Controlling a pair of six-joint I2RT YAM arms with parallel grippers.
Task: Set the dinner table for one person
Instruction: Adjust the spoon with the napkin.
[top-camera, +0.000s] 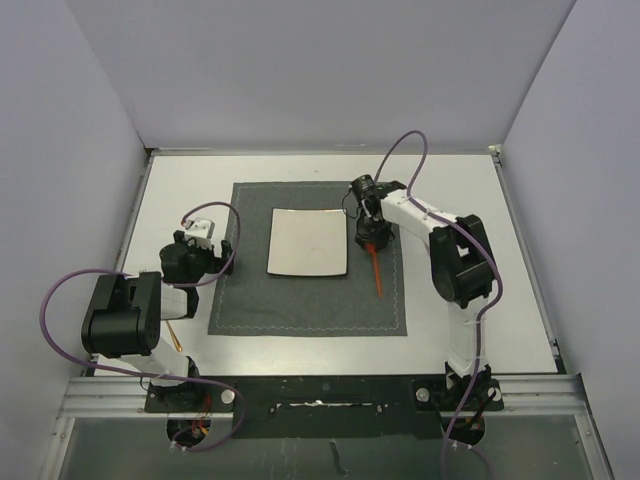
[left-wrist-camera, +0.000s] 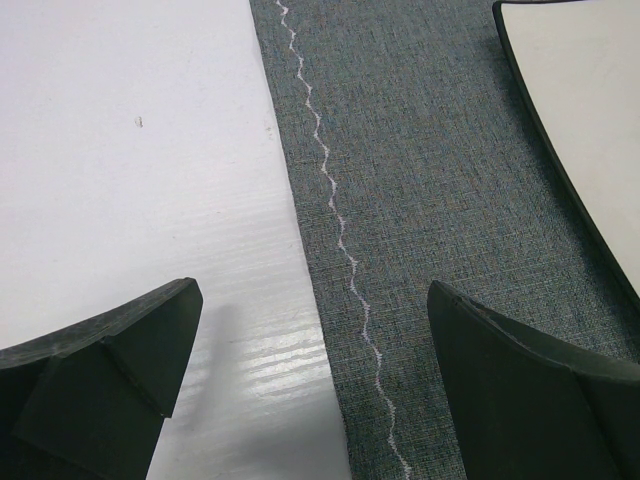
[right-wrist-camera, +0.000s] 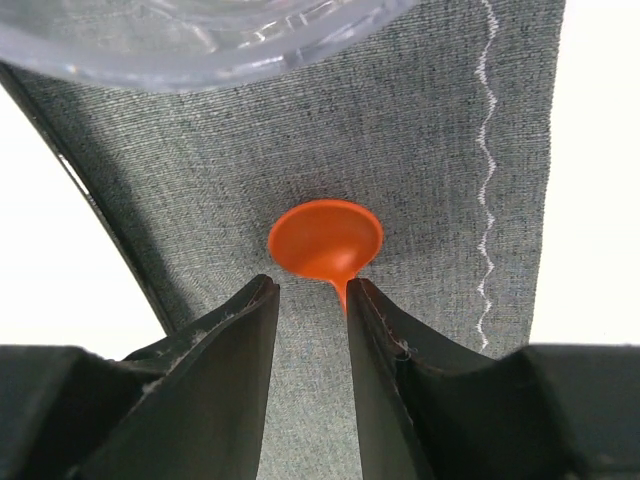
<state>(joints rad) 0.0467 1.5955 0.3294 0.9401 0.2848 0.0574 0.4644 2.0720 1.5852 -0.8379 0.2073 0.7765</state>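
The white dinner table (top-camera: 180, 190) carries a dark grey stitched placemat (top-camera: 300, 300) with a white square plate (top-camera: 308, 242) on it. An orange spoon (top-camera: 378, 268) lies on the mat just right of the plate. My right gripper (top-camera: 372, 240) hovers over its bowl end. In the right wrist view the spoon's bowl (right-wrist-camera: 325, 240) sits ahead of the right gripper (right-wrist-camera: 312, 285), whose jaws stand apart, the handle running down to the right finger's inner edge. My left gripper (top-camera: 226, 252) is wide open over the mat's left edge (left-wrist-camera: 300, 200), holding nothing.
A clear glass rim (right-wrist-camera: 200, 40) shows just beyond the spoon in the right wrist view. A thin yellowish stick (top-camera: 173, 335) lies on the table beside the left arm's base. The plate's edge (left-wrist-camera: 590, 100) is to the right of the left gripper (left-wrist-camera: 315, 300).
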